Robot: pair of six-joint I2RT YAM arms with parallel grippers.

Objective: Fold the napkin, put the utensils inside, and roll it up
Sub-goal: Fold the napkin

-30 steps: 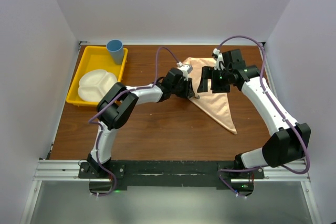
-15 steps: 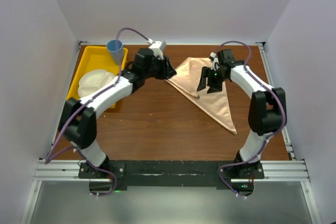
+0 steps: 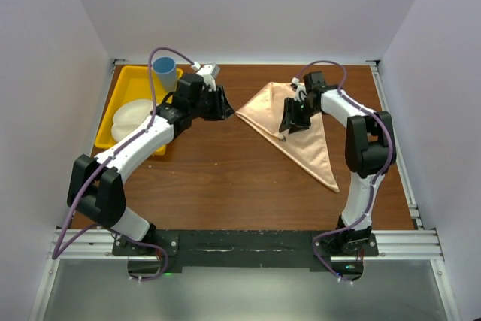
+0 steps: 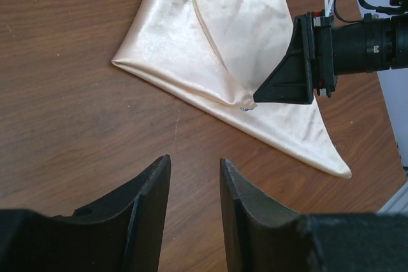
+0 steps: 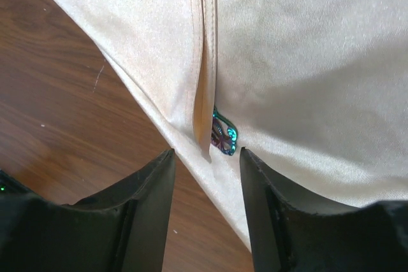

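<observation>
The peach-orange napkin (image 3: 301, 129) lies folded into a long triangle on the table right of centre. It also shows in the left wrist view (image 4: 217, 36) and the right wrist view (image 5: 306, 62). A small iridescent metal end of a utensil (image 5: 223, 137) peeks out under the napkin's top flap; the rest of it is hidden. My right gripper (image 3: 288, 126) is open and empty. It hovers low over the napkin's folded left edge, its jaws (image 5: 205, 152) on either side of that metal end. My left gripper (image 3: 227, 110) is open and empty (image 4: 194, 160) over bare wood, left of the napkin's corner.
A yellow tray (image 3: 120, 88) stands at the back left and holds a white divided plate (image 3: 134, 118). A blue cup (image 3: 165, 71) stands at the tray's far corner. White walls close in the back and sides.
My left gripper has pulled back from the napkin's left edge, up and to the left towards the tray. My right gripper has shifted slightly left and down onto the folded edge.
</observation>
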